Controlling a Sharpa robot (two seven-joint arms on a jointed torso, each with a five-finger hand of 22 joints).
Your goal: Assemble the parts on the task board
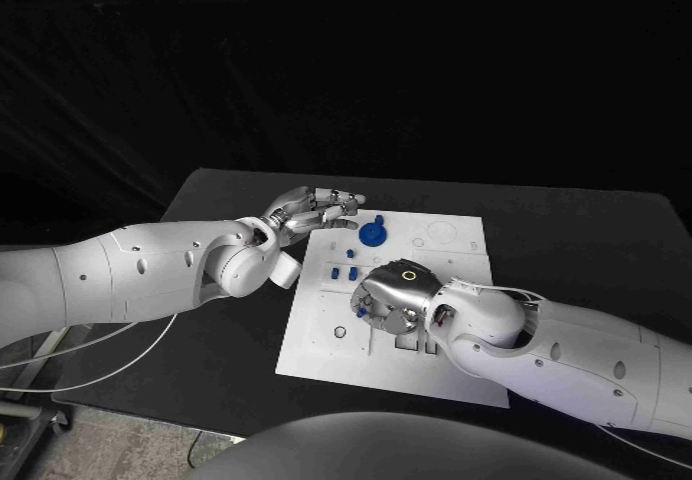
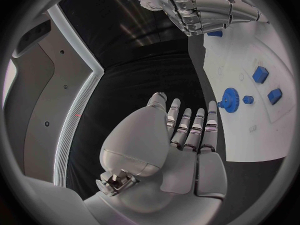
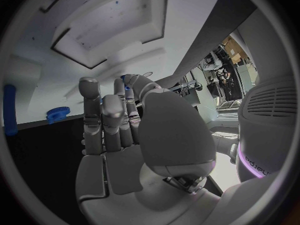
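Left hand (image 1: 310, 209) open, fingers straight, holding nothing, at the task board's (image 1: 325, 345) far-left corner beside the blue gear (image 1: 372, 235). Right hand (image 1: 392, 300) over board centre, hiding the recesses below; a small blue part (image 3: 127, 80) seems pinched at its fingertips, mostly covered.

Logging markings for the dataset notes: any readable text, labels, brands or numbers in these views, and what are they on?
None can be read.
Task board: small dark marks by the blue gear in the left wrist view, too small to read.
Right hand: a lit yellow ring on its back, a light, not a character.
Left hand: no markings seen.
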